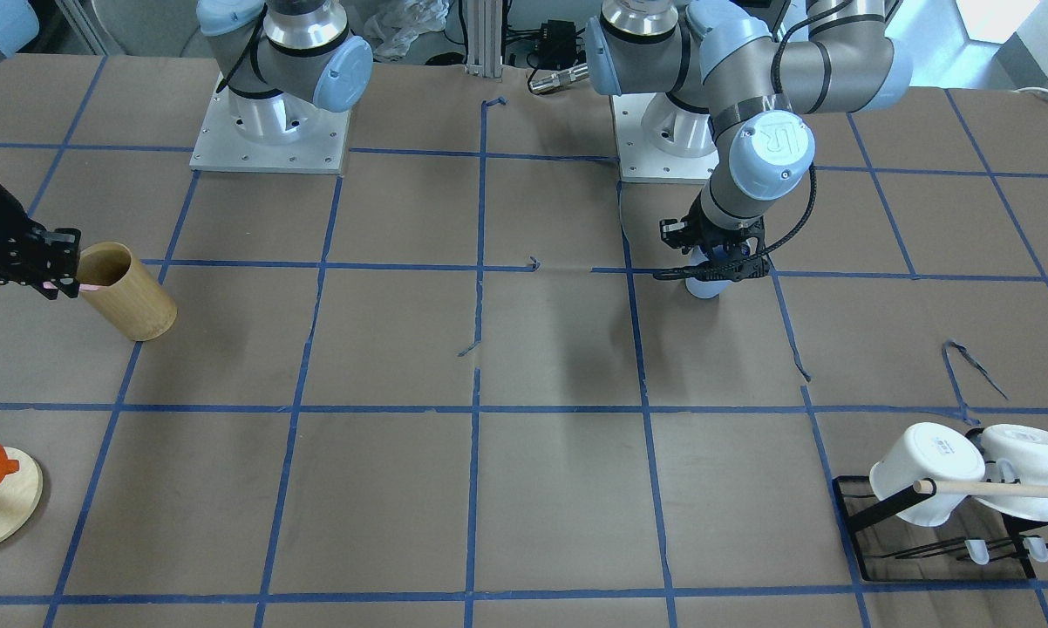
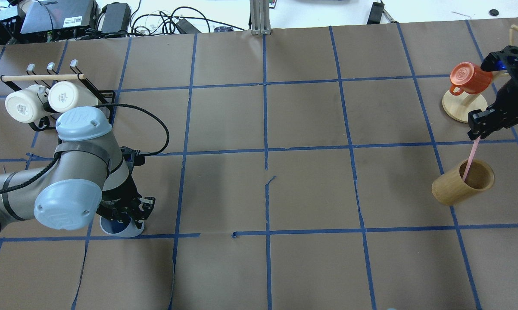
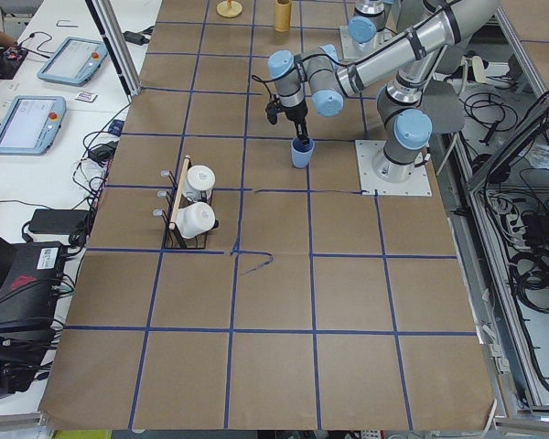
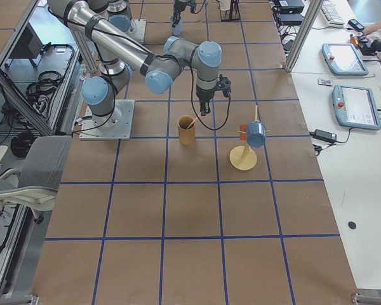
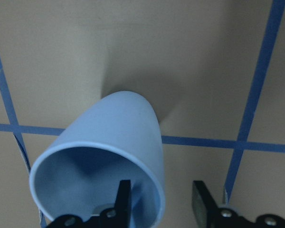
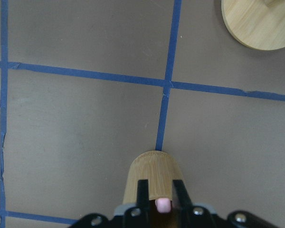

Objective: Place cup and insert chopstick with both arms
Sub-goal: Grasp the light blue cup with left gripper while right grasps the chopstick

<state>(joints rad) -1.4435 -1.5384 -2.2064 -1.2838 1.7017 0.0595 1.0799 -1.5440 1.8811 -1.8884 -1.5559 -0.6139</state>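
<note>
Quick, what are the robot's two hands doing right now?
Left gripper: open, jaws astride the rim of the cup.
Right gripper: closing on the chopstick.

On my screen a tan bamboo cylinder (image 2: 462, 188) stands on the brown table (image 2: 306, 193) with blue tape lines. Near it, an orange mug (image 2: 470, 77) hangs on a round wooden stand (image 2: 463, 108). Well apart, two white mugs (image 2: 26, 105) sit in a black rack (image 1: 873, 523), a pale wooden rod (image 2: 41, 77) lying across it.

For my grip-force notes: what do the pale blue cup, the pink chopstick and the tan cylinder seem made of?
The cup looks like smooth plastic: even colour, thin moulded rim. The chopstick may be plastic too, uniformly pink, but too thin to tell. The tan cylinder appears bamboo: fine lengthwise grain, matte finish.
</note>
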